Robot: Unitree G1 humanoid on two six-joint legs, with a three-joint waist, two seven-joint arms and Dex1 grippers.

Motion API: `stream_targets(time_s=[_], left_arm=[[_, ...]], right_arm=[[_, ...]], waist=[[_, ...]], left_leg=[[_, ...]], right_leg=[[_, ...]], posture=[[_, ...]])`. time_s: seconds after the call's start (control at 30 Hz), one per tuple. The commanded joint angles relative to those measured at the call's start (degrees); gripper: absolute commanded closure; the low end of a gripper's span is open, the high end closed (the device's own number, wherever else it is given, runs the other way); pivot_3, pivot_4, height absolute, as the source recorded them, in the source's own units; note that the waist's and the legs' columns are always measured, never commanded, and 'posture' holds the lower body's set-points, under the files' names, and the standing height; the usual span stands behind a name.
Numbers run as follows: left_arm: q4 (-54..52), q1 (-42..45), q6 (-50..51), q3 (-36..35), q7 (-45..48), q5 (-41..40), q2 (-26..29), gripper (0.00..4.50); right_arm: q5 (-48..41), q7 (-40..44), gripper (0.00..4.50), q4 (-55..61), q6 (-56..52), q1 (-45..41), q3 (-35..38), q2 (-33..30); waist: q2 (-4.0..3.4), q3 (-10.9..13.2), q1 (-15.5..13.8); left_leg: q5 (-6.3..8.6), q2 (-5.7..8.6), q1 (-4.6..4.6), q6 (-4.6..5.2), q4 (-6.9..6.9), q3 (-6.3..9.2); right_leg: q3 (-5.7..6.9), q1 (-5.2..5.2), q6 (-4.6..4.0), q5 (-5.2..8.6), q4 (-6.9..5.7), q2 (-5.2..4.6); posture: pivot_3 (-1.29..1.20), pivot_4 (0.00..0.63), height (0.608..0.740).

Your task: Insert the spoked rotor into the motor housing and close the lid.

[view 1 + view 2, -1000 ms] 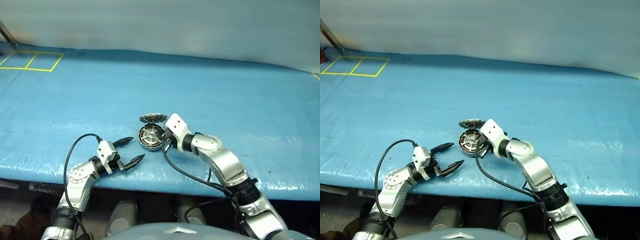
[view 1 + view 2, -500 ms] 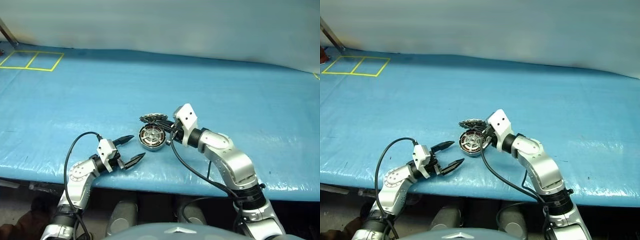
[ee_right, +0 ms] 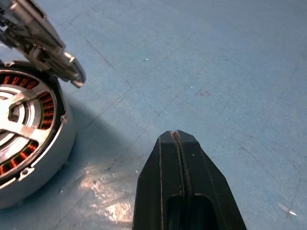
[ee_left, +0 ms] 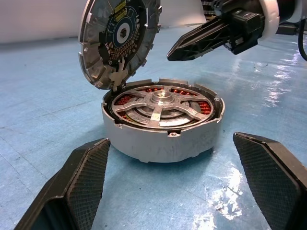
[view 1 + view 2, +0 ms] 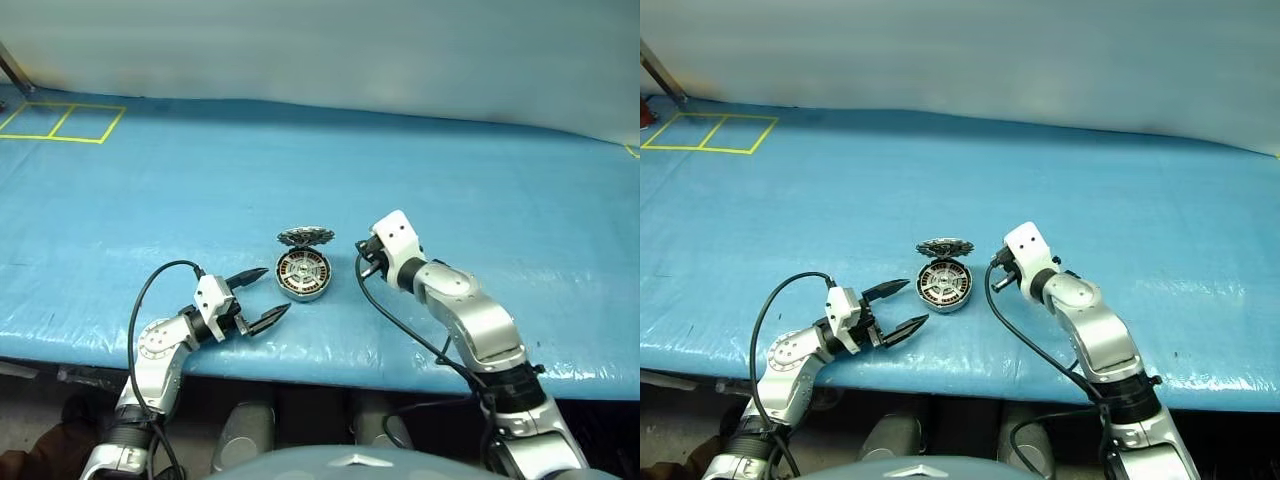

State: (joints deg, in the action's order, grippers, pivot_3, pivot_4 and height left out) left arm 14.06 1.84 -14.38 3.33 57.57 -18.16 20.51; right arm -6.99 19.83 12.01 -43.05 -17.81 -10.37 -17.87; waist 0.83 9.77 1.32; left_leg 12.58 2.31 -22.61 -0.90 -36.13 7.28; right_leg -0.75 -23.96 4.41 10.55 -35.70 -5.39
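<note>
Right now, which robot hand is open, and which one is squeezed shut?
The left hand is open, its two black fingers spread apart near the motor housing. The right hand is shut, fingers pressed together.

1 motor housing (image 4: 160,139), 1 spoked rotor (image 4: 160,106), 1 lid (image 4: 120,40), 2 grippers.

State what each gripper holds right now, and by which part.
Nothing is held. The left gripper stands open and empty short of the motor housing; the right gripper is shut on nothing beside it. The spoked rotor sits inside.
</note>
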Motion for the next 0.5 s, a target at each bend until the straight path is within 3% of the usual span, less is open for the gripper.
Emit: stream_targets(time_s=[0.03,0.23,0.5], left_arm=[[-0.7,0.0,-1.0,-0.8,0.3,-0.3,0.4,0.00],[-1.5,-1.1,-0.6,-1.2,0.3,-0.8,0.6,0.00],[-1.2,-1.5,-1.1,-1.3,0.3,-1.0,0.3,0.00]], right_arm=[[-0.1,-0.8,4.49,-3.4,4.3,-4.7,2.5,2.0],[-2.6,2.3,4.49,-6.6,7.2,-10.3,3.6,4.3],[-12.4,9.8,4.49,-1.1,0.7,-10.6,3.3,7.0]], waist=[[-0.01,0.0,0.1],[-0.01,0.0,0.3],[-0.04,0.0,0.5]], left_leg=[[0.00,0.01,-0.01,0.00,0.00,-0.01],[0.00,0.00,0.01,0.00,0.01,0.01],[0.00,0.00,0.02,0.00,0.05,0.08]], right_leg=[[-0.01,0.00,0.00,0.00,0.00,0.00],[0.00,0.00,0.01,-0.01,-0.02,0.01],[0.00,0.00,-0.01,-0.01,-0.03,0.04]], posture=[[0.00,0.150,0.740],[0.00,0.150,0.740],[0.00,0.150,0.740]])
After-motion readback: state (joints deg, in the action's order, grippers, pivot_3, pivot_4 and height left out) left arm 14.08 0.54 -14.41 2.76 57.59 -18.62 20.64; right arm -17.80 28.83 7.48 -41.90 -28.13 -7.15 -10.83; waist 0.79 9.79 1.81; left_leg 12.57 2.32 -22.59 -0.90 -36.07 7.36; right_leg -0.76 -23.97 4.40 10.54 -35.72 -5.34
